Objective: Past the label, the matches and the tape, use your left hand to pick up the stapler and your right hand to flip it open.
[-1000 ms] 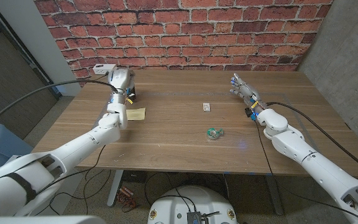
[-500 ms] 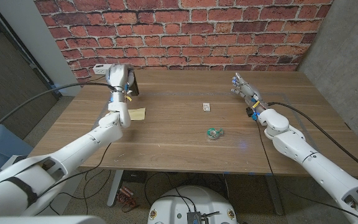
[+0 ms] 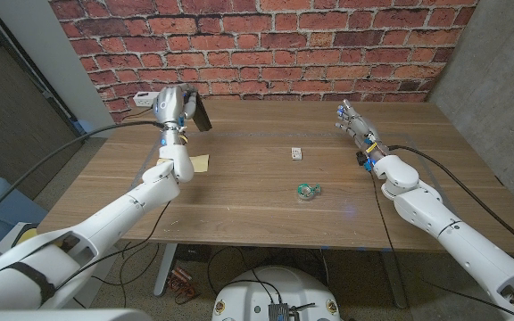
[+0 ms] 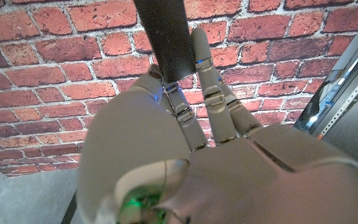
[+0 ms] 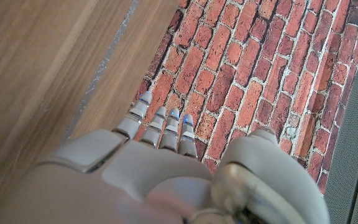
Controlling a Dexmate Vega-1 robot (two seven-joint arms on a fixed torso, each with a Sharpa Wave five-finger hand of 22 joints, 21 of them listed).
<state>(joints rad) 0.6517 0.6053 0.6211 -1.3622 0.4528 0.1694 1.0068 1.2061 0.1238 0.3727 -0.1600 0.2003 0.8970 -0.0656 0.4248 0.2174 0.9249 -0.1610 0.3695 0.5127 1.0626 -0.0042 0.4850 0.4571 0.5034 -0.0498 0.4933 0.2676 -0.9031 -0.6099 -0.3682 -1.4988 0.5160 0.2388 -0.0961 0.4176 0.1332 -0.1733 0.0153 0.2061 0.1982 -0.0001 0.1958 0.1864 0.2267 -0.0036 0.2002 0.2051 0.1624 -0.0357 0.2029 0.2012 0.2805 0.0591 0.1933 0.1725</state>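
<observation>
My left hand (image 3: 172,104) is raised above the table's far left corner and grips the black stapler (image 3: 202,112), which juts out tilted toward the middle. The left wrist view shows the stapler (image 4: 165,31) as a dark bar held in my fingers (image 4: 194,106) against the brick wall. My right hand (image 3: 353,125) hovers at the far right of the table, fingers stretched out and apart, holding nothing; it is well apart from the stapler. In the right wrist view this hand (image 5: 160,168) points at the wall over the table.
A yellow label (image 3: 197,162) lies just below my left wrist. A small matchbox (image 3: 296,153) sits mid-table and a green tape roll (image 3: 308,190) nearer the front. A white box (image 3: 141,98) stands at the back left corner by the brick wall.
My left hand has lifted the stapler off the table and tipped it toward the middle. The right hand has barely moved.
</observation>
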